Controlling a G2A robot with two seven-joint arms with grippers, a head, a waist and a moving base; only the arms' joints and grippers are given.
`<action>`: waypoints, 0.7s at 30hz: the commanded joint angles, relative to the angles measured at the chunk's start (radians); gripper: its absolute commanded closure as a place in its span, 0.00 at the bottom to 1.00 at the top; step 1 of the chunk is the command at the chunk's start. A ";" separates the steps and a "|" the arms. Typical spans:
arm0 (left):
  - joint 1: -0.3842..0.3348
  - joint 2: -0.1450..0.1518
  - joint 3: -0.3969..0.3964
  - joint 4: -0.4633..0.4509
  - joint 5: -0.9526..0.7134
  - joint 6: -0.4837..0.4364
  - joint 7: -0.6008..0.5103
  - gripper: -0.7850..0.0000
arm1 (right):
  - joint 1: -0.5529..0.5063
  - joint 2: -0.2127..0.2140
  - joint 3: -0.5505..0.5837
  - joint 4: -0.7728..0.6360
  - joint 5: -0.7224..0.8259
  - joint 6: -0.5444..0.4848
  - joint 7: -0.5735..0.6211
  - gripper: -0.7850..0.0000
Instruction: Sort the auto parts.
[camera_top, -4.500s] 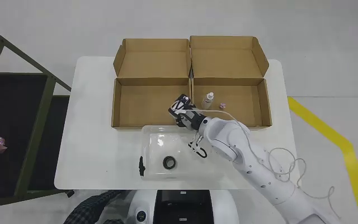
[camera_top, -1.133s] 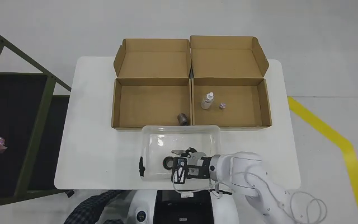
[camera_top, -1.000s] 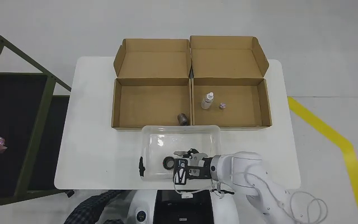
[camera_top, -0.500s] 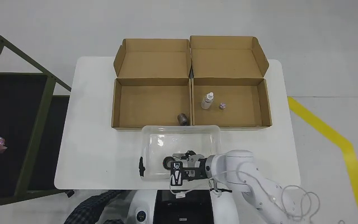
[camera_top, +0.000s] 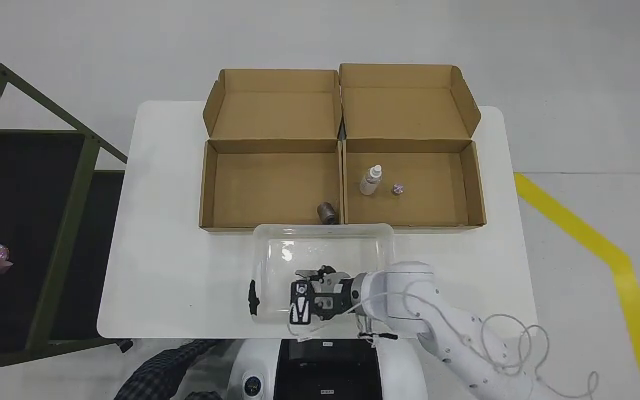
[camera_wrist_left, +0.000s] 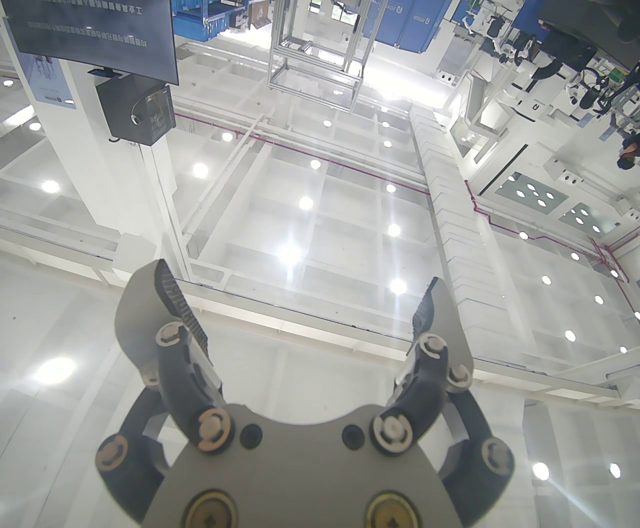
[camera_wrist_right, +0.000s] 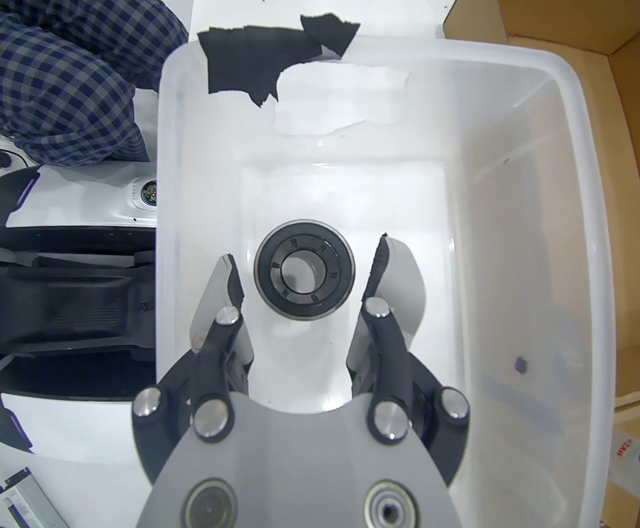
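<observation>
A black ring bearing (camera_wrist_right: 304, 270) lies flat on the floor of the clear plastic bin (camera_wrist_right: 575, 210). My right gripper (camera_wrist_right: 306, 255) hangs open just above it, one finger on each side, not touching it. From above, that gripper (camera_top: 299, 301) sits over the bin's (camera_top: 320, 231) near left part and covers the bearing. A tiny black spot shows on the bin's far side wall. My left gripper (camera_wrist_left: 295, 290) is open, holds nothing and points at the ceiling.
Two open cardboard boxes stand behind the bin. The left box (camera_top: 230, 190) holds a dark cylindrical part (camera_top: 326, 212). The right box (camera_top: 440, 190) holds a small white bottle-shaped part (camera_top: 371, 180) and a small pinkish piece (camera_top: 398, 187). Black tape (camera_top: 254, 297) sticks to the bin's left end.
The arm came back from the left box, leaving the dark cylindrical part there. In the last second its open gripper slid left across the bin until it was over the bearing.
</observation>
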 joint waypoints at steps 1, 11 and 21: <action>0.000 0.000 0.000 0.000 0.000 0.000 0.000 0.00 | 0.016 -0.005 -0.010 0.023 0.009 0.013 -0.002 0.40; 0.000 0.000 0.000 0.000 0.000 0.000 0.000 0.00 | 0.044 -0.012 -0.031 0.055 0.042 0.020 -0.007 0.62; 0.000 0.000 0.000 0.000 0.000 0.000 0.000 0.00 | 0.031 -0.001 -0.002 0.027 0.065 0.010 -0.026 1.00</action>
